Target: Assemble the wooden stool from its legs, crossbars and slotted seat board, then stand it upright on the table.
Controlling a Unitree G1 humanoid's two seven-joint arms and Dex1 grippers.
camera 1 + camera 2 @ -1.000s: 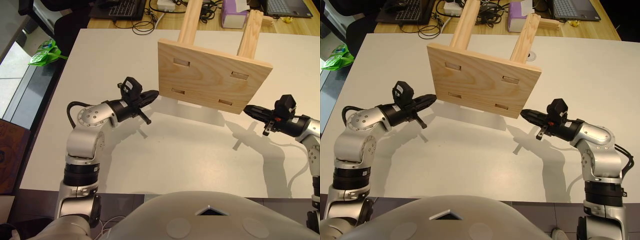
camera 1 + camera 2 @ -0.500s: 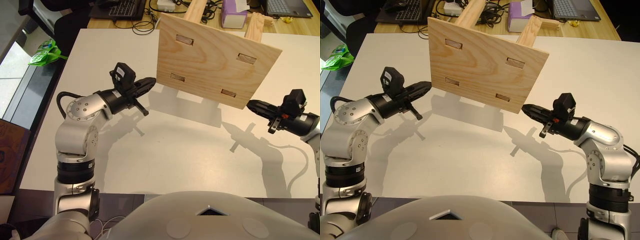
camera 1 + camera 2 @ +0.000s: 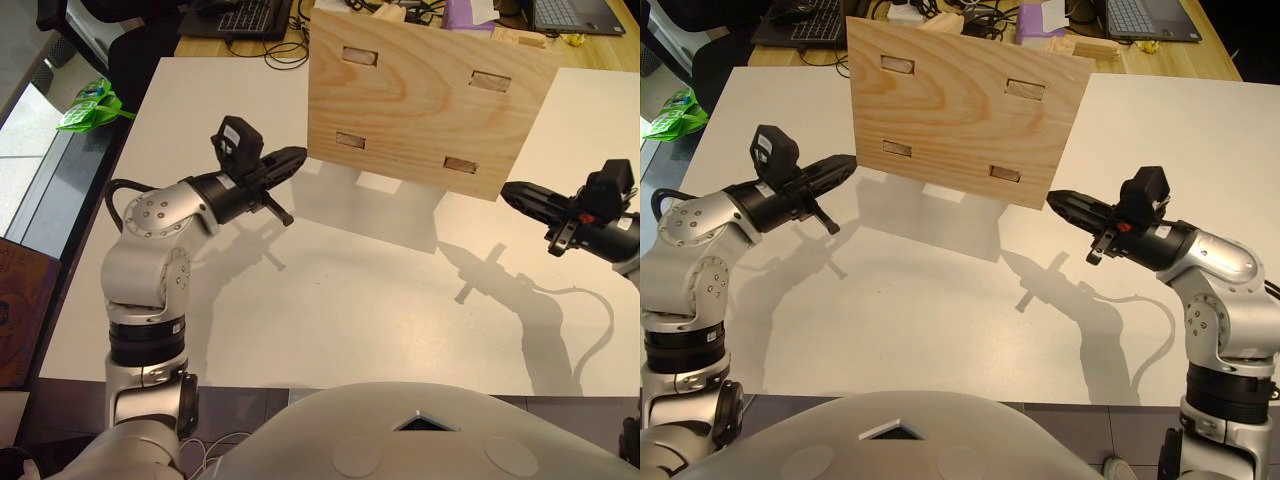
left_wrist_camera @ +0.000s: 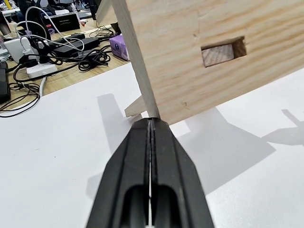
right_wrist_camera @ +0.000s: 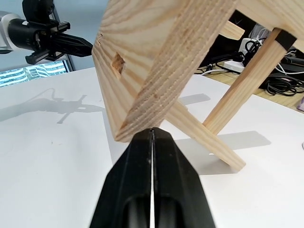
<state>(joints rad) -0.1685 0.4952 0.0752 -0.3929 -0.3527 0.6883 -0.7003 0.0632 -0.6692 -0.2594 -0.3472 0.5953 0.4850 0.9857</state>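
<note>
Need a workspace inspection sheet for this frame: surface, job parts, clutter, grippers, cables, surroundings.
Surface: white table, no damage seen.
Job's things: stool assembled but tilted, not upright; seat board faces the head camera, four slots filled; legs behind it.
Clutter: green plastic item beside the table's left edge.
Grippers: left gripper and right gripper, jaws shut, tips against the seat board's lower corners.
Cables: tangle of cables on the desk behind.
Surroundings: wooden desk with keyboard, purple box, laptop.

A white table (image 3: 300, 320) fronts a wooden desk (image 3: 215, 46) strewn with cables (image 4: 71, 50) and keyboard (image 3: 245, 15).
</note>
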